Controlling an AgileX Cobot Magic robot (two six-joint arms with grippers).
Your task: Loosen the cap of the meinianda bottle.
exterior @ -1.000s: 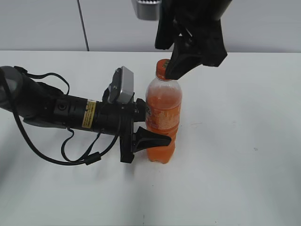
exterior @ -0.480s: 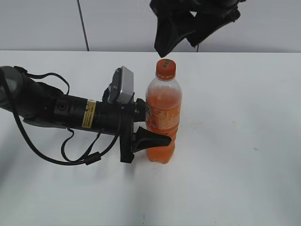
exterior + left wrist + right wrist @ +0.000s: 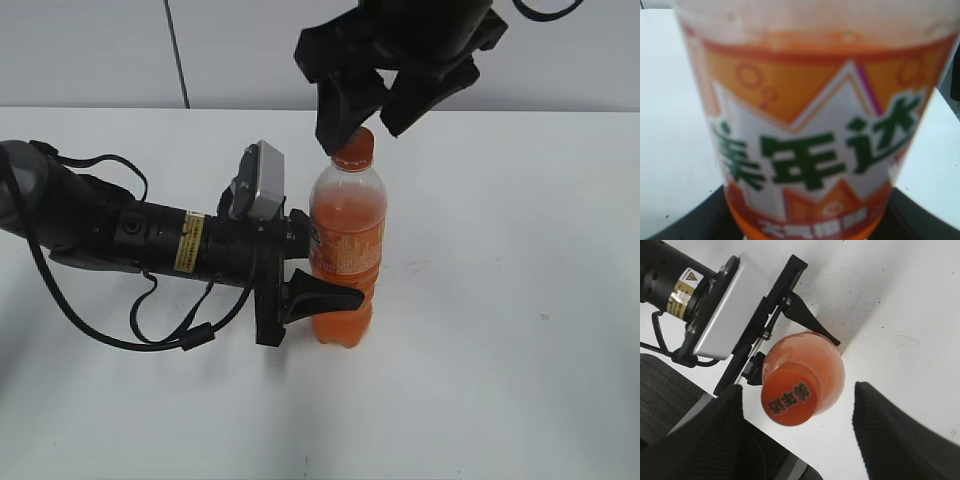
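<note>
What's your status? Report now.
Left gripper clamped on meinianda bottle, upright. Right gripper open, jaws straddling the cap, not gripping. Nothing in the way.

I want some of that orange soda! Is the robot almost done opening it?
Not yet. Done: the left gripper is shut on the meinianda bottle, keeping it upright on the table. In hand: the right gripper hangs open right over the cap, one of the jaws on each side, not squeezing it. Left: close on the cap and twist; it sits on the bottle now.
</note>
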